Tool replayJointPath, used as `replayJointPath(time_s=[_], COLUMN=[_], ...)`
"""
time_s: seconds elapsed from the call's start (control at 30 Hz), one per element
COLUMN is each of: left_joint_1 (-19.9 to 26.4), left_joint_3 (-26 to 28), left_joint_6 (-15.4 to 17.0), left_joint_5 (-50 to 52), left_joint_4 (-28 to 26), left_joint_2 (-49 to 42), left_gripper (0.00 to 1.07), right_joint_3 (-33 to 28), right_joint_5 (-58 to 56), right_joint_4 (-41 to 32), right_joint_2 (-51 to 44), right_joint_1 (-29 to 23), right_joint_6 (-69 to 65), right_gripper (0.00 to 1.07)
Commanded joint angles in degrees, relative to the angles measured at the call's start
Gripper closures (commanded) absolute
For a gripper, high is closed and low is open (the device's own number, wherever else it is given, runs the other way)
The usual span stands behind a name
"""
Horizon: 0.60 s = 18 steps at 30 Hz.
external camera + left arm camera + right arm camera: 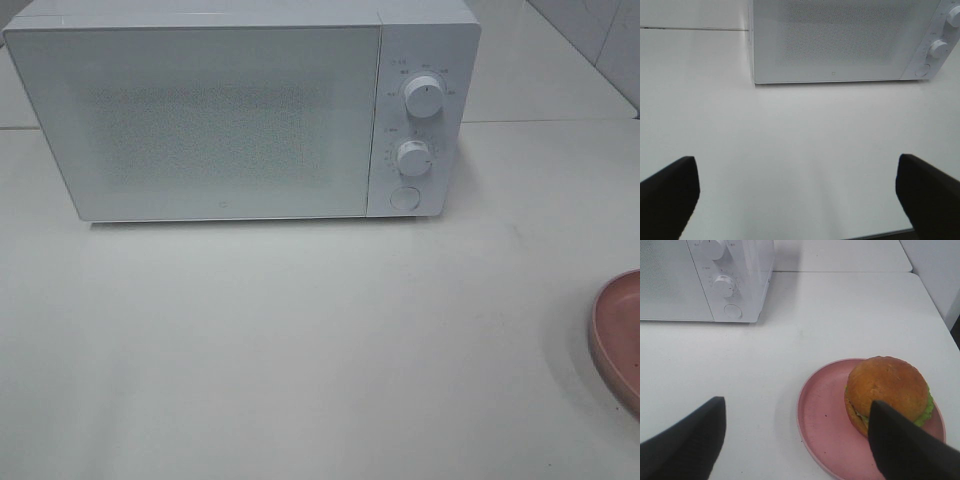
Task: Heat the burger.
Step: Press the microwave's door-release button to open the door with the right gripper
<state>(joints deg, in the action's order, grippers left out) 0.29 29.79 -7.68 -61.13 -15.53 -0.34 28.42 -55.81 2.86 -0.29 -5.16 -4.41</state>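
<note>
Burger (887, 387) sits on the pink plate (822, 422) over on the right side of the bench (300, 340), well apart from the microwave (200, 110), whose door is shut. Right claw (797, 440) hangs by the plate with its jaws wide apart. Part of it covers the bun's edge in its own camera, can't tell if it's touching. Left claw (797, 192) is spread wide too, above the bench in front of the microwave door.

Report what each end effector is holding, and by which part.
Nothing is held. The left end effector is open over the table; the right end effector is open too, and the burger sits ungripped on the pink plate.
</note>
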Motion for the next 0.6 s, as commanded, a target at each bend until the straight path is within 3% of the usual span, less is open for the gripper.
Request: replayJointPath(time_s=[0.03, 0.6], left_joint_1=[-0.2, -0.2], left_joint_3=[-0.1, -0.1], left_joint_6=[0.1, 0.1], left_joint_5=[-0.1, -0.1], left_joint_4=[-0.1, -0.1], left_joint_2=[-1.0, -1.0], left_gripper=[0.07, 0.07], right_joint_3=[-0.1, 1.1], right_joint_5=[0.9, 2.1], right_joint_4=[-0.3, -0.2], right_joint_2=[-1.4, -1.3], right_joint_1=[0.2, 0.2], right_joint_6=[0.5, 0.2], right_gripper=[0.33, 0.33])
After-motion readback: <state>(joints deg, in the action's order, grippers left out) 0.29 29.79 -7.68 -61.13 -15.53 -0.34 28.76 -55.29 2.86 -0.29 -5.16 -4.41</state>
